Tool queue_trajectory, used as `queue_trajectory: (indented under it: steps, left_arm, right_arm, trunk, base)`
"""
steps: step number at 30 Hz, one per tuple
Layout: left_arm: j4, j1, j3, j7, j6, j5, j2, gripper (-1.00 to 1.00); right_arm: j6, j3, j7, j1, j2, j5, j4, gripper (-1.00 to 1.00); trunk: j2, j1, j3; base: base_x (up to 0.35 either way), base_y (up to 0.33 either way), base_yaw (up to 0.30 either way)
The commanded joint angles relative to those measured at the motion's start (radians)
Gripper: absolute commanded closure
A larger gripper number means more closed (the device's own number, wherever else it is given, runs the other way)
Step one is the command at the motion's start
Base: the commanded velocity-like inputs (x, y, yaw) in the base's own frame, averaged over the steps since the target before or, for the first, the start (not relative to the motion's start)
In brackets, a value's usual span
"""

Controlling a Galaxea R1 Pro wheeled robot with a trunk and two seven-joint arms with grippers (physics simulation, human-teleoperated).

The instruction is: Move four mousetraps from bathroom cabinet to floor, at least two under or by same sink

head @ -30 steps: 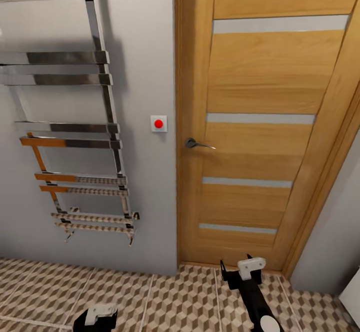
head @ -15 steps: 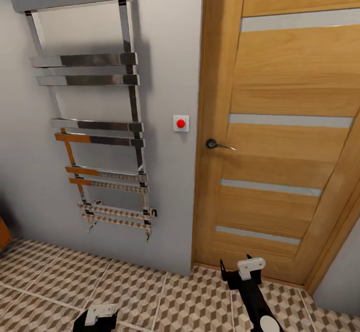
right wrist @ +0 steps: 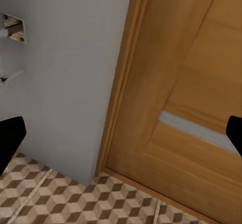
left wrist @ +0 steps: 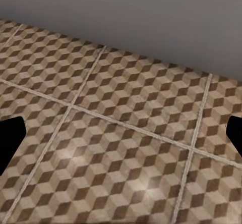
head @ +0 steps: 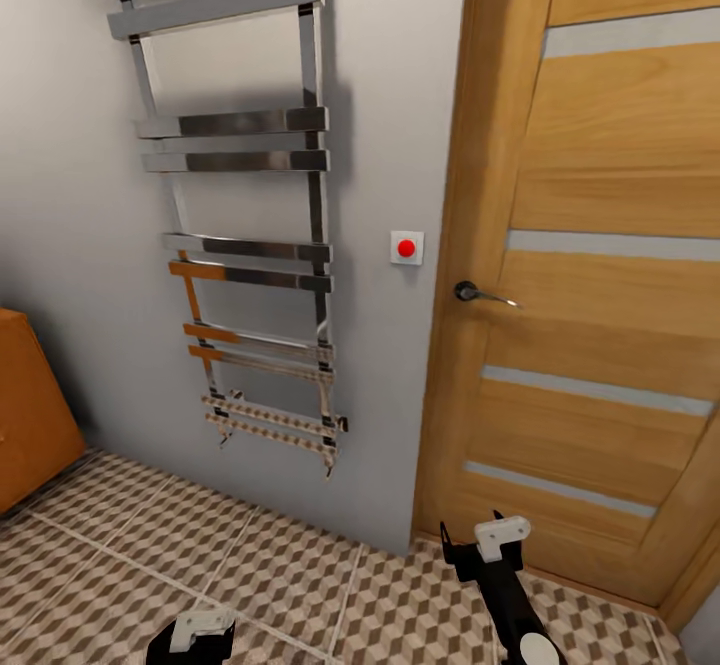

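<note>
The cabinet (head: 30, 415) is an orange-brown wooden block that pokes in at the left edge of the head view, only its end showing. The bathroom floor (head: 280, 570) of cube-patterned tiles runs along the bottom. My left gripper (head: 195, 635) hangs low over the tiles and is open, its dark fingertips (left wrist: 9, 138) spread wide over the bare floor (left wrist: 121, 113). My right gripper (head: 478, 537) is open and empty near the foot of the wooden door (head: 600, 295). The mousetraps and the bathroom sink are out of view.
A chrome towel radiator (head: 240, 245) hangs on the grey wall straight ahead. A red button (head: 406, 247) sits beside the door frame, and the door has a lever handle (head: 480, 295). The right wrist view faces the door frame (right wrist: 126, 82) and wall.
The camera has turned left: radiator, button and door slid right in the picture, and the cabinet's end came into view at the left. Both grippers keep their places and stay open.
</note>
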Motion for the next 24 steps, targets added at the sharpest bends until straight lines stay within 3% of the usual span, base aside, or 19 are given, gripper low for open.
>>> queue_trajectory:
  steps: [1, 24]
  left_arm:
    - [-0.001, 0.000, -0.001, 0.004, 0.003, 0.000, 0.000, -1.00]
    - [0.000, 0.000, -0.002, 0.004, 0.002, 0.001, 0.000, -1.00]
  right_arm:
    - [0.002, 0.001, -0.006, 0.000, 0.000, 0.010, 0.000, -1.00]
    - [0.002, 0.002, -0.006, -0.001, 0.000, 0.010, 0.002, -1.00]
  trunk:
    - [-0.001, 0.000, -0.001]
    - [-0.001, 0.000, -0.001]
  base:
    - [0.000, 0.000, 0.247]
    - [0.000, 0.000, 0.247]
